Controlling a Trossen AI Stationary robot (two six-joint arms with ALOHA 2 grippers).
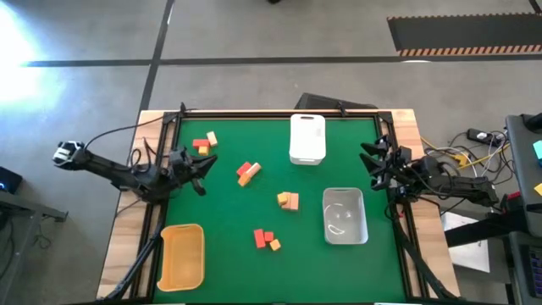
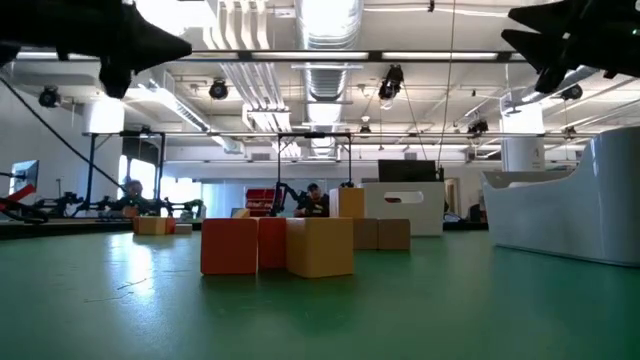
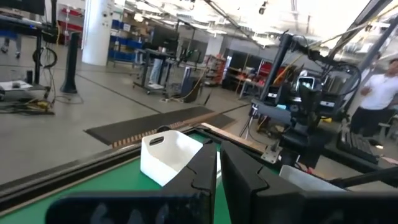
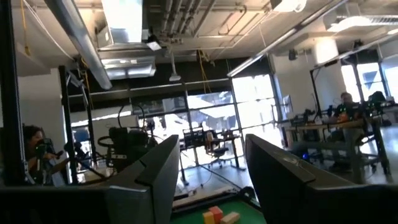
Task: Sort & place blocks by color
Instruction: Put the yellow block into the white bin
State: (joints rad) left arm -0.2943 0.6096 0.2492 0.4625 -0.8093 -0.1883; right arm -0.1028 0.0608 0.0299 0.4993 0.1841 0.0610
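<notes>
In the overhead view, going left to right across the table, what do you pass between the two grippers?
left gripper → red and orange blocks → tan and orange blocks → white tray → clear tray → right gripper.
</notes>
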